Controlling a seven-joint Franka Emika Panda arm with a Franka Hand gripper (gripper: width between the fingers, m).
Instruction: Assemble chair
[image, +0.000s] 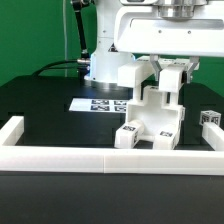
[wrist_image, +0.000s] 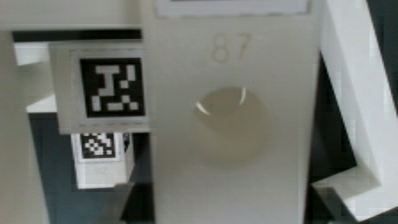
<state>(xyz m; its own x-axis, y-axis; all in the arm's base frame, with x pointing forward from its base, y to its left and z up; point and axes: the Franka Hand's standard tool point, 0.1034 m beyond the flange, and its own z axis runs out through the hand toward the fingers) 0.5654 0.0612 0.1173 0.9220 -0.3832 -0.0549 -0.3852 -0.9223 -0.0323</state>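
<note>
Over the right part of the black table (image: 40, 112) your claw (image: 172, 80) hangs straight down from the top of the exterior view. Its fingers are clamped tight on the upper end of the chair (image: 148, 120), which stands partly built directly beneath it. The grip falls on the level arm of the top part toward the exterior view's right, while the lower stepped blocks stand beneath the top part. You will find the chair just behind the long white rail (image: 100, 158) and in front of the marker board (image: 98, 103), a little to the exterior view's right of it. One loose white block (image: 208, 118) with a tag sits well apart from it, by the exterior view's right edge. How deep the grip goes cannot be judged. The rail hides the chair's foot, and the picture's edge cuts off the arm above the claw. From the wrist, a pale slab (wrist_image: 222, 130) fills the middle, showing a faint moulded number and a round mark. Beside it you can read one tag (wrist_image: 116, 85) clearly, while a second tag (wrist_image: 98, 146) is partly covered. The dark fingers show at the bottom there, on both sides of the slab.
</note>
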